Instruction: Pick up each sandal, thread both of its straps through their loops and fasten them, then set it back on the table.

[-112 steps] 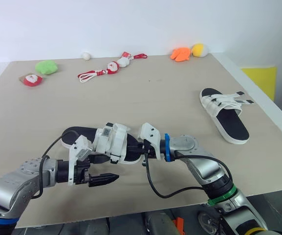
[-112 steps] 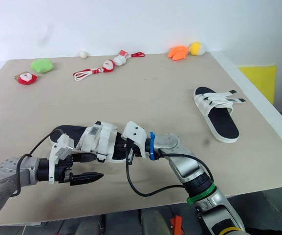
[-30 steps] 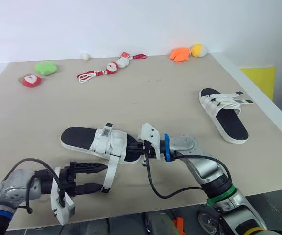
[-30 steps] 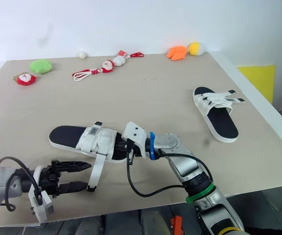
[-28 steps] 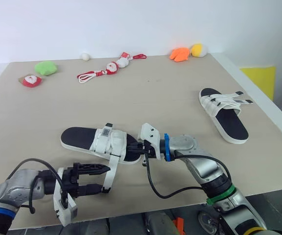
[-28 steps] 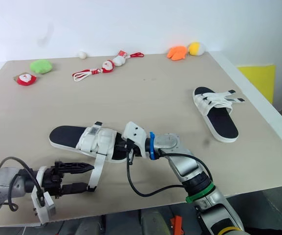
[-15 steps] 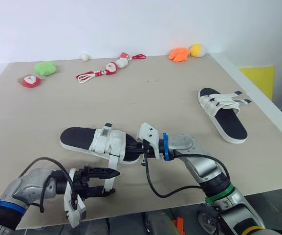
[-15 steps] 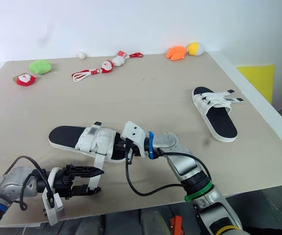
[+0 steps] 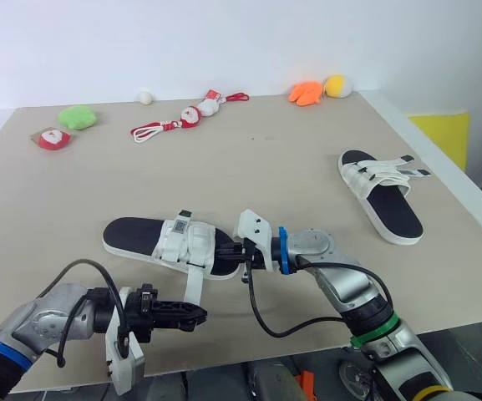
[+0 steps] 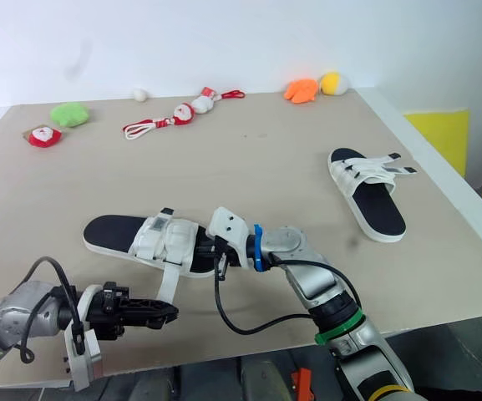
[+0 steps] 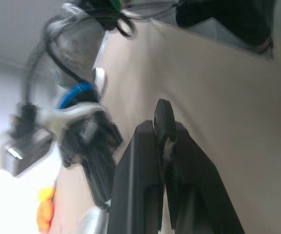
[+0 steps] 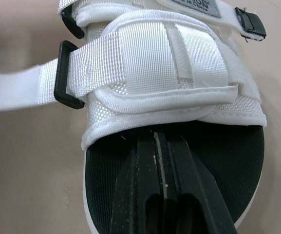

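A white sandal with a black footbed (image 9: 161, 241) lies near the table's front edge. One long strap (image 9: 192, 284) runs out of its black loop (image 12: 66, 75) toward that edge. My left gripper (image 9: 195, 316) is at the strap's free end, fingers (image 11: 156, 146) pressed together with a pale sliver of strap between them. My right gripper (image 12: 159, 139) is shut and lies flat on the footbed, its tips tucked under the sandal's toe-side band (image 12: 150, 63). The second sandal (image 9: 384, 197) rests at the right, its two straps (image 9: 409, 167) loose.
Along the table's back edge lie a green plush (image 9: 77, 116), a red toy (image 9: 50, 138), a Santa toy on a red cord (image 9: 186, 117), a white ball (image 9: 145, 97) and orange and yellow plush toys (image 9: 320, 88). A yellow panel (image 9: 448, 138) stands beyond the table's right edge.
My left gripper was open around the hanging strap's end and has closed on it, sliding slightly right. The right gripper and both sandals have stayed put.
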You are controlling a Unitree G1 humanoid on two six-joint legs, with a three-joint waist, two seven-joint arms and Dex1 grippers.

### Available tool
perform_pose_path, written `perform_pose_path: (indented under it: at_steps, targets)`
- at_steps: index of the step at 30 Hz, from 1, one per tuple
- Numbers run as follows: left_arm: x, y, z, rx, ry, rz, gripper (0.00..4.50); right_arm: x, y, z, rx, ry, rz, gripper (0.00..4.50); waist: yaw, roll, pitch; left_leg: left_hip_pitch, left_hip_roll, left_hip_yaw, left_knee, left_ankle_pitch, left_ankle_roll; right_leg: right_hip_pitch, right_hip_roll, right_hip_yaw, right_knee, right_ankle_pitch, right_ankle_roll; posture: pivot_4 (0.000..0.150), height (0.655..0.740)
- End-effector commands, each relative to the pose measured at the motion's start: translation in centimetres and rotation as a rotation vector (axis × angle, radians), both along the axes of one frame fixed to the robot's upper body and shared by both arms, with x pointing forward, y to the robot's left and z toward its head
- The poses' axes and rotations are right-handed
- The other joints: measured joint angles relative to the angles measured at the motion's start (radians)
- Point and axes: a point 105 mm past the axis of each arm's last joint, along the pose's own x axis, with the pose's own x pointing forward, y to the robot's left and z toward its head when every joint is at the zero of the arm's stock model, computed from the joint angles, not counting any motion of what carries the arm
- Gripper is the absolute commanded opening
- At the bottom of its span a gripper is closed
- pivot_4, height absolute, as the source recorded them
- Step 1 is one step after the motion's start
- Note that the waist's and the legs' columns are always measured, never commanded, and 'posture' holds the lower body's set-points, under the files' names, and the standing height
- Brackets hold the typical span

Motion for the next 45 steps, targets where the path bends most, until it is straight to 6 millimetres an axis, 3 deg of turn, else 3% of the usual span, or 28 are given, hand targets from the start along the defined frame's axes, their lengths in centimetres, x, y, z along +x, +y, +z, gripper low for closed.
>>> perform_pose_path:
  at_steps: [1, 9, 15, 20, 32, 37, 45]
  targets:
    - [0.3, -1.0, 2.6, -0.082, 0.104, 0.018, 0.02, -0.4, 0.3, -1.5, -0.040, 0.038, 0.006, 0.00, 0.000, 0.000, 0.000, 0.000, 0.000, 0.000, 0.000, 0.000, 0.000, 0.000, 0.000, 0.000, 0.000, 0.000, 0.000, 0.150, 0.7400]
    - [4.8, -1.6, 8.6, -0.169, 0.508, 0.151, 0.02, 0.1, 0.2, -2.2, -0.103, -0.047, -0.003, 0.00, -0.005, 0.000, 0.000, 0.000, 0.000, 0.000, 0.001, 0.001, 0.001, 0.000, 0.001, 0.000, 0.000, 0.000, 0.000, 0.150, 0.7400]
    - [7.3, -1.5, 10.5, -0.229, 0.801, 0.211, 0.02, 0.3, 0.2, -2.2, -0.124, -0.091, -0.004, 0.00, -0.010, 0.000, 0.000, 0.000, 0.000, -0.001, 0.001, 0.001, 0.001, 0.000, 0.002, -0.001, 0.000, 0.000, 0.000, 0.150, 0.7400]
    - [10.1, -1.3, 11.4, -0.298, 0.848, 0.269, 0.02, 0.5, 0.0, -2.4, -0.155, -0.132, -0.003, 0.00, -0.007, 0.001, 0.000, -0.001, -0.001, -0.003, 0.002, 0.001, 0.002, 0.000, 0.002, 0.000, 0.000, 0.000, 0.000, 0.150, 0.7400]
    - [13.2, -0.1, 8.0, -0.260, 1.036, 0.446, 0.02, 0.4, 0.0, -2.4, -0.156, -0.140, -0.013, 0.00, -0.007, 0.000, 0.000, -0.001, -0.002, -0.003, 0.002, 0.001, 0.001, 0.001, 0.002, 0.000, 0.000, 0.000, 0.000, 0.150, 0.7400]
    - [14.9, 1.5, 6.8, -0.288, 1.090, 0.520, 0.02, 0.3, 0.0, -2.4, -0.152, -0.137, -0.015, 0.00, -0.006, 0.000, 0.000, -0.001, -0.002, -0.004, 0.002, 0.001, 0.002, 0.001, 0.002, 0.000, 0.000, 0.000, 0.001, 0.150, 0.7400]
    - [16.0, 1.5, 4.7, -0.283, 1.130, 0.524, 0.02, 0.1, 0.1, -2.2, -0.142, -0.129, -0.015, 0.00, -0.005, 0.000, 0.000, -0.001, -0.002, -0.004, 0.002, 0.001, 0.002, 0.002, 0.002, 0.000, 0.000, 0.001, 0.001, 0.150, 0.7400]
